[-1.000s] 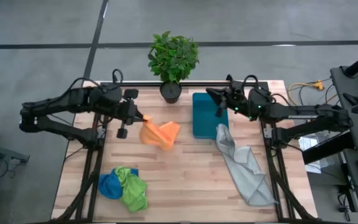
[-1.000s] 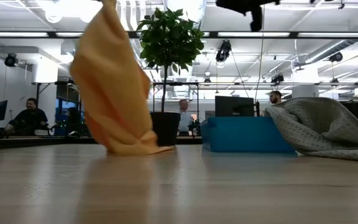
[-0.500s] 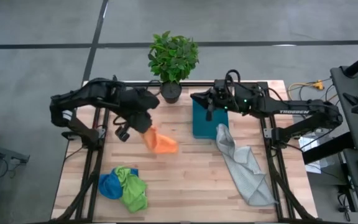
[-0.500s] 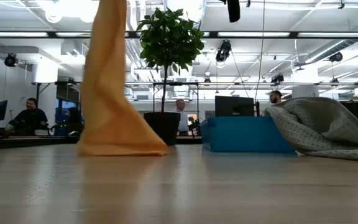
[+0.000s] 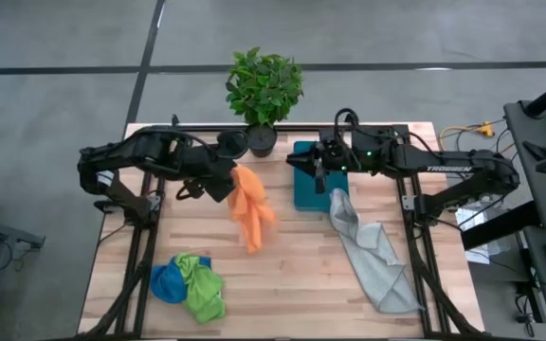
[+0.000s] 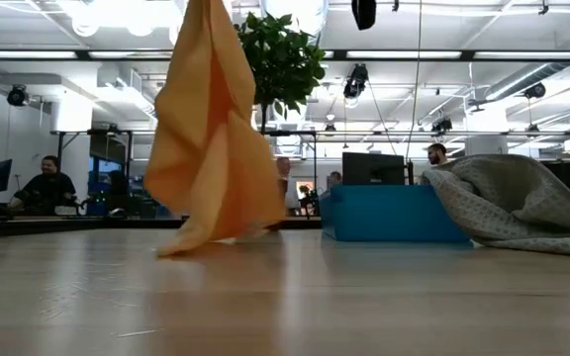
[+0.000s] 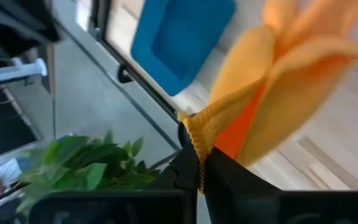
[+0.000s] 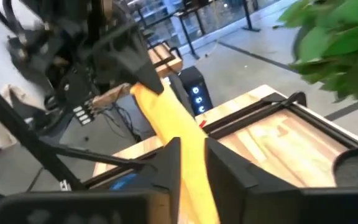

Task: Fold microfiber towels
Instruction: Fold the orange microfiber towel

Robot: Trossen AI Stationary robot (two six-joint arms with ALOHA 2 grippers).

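one second on and the orange towel (image 5: pixel 249 210) is still hanging long from the left tool (image 5: pixel 232 179), clamped shut on its top edge, only the tail brushing the wood. that looks like a shake-out before folding. the right tool (image 5: pixel 318 170) has slid in over the teal bin (image 5: pixel 309 180), fingers slightly parted, holding nothing. grey towel (image 5: pixel 368 251) and the blue and lime green towels (image 5: pixel 190 284) wait untouched. "trossen" reads on the right arm.

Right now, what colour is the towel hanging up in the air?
Orange. The towel hangs from the left gripper; the low view shows it best.
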